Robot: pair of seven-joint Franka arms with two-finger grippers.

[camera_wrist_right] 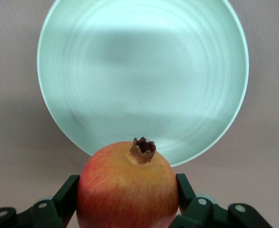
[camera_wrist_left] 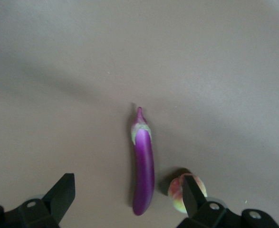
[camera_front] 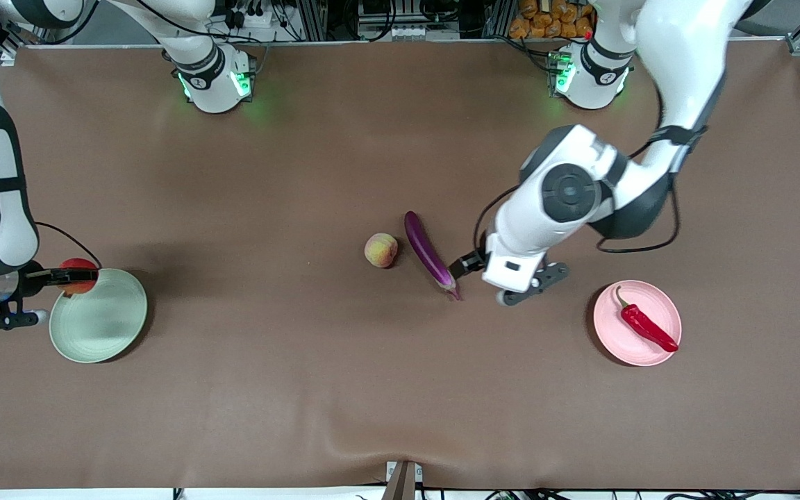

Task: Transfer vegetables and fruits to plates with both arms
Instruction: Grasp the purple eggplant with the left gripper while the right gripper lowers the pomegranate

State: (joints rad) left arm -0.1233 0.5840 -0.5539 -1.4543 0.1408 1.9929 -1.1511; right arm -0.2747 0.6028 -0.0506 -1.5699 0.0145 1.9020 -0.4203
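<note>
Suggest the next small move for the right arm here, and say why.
Probably carry the pomegranate a little farther in over the green plate, then lower and release. The right gripper is shut on it at the plate's rim, not over its middle, and the plate holds nothing. Meanwhile the left gripper hangs open over the eggplant.

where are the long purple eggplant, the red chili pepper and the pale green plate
long glossy purple eggplant (camera_front: 426, 251), front view, middle of its body
shiny red chili pepper with green stem (camera_front: 646, 327), front view, its red flesh, lying on the pink plate
round pale green plate (camera_wrist_right: 144, 71), right wrist view, bare centre
</note>
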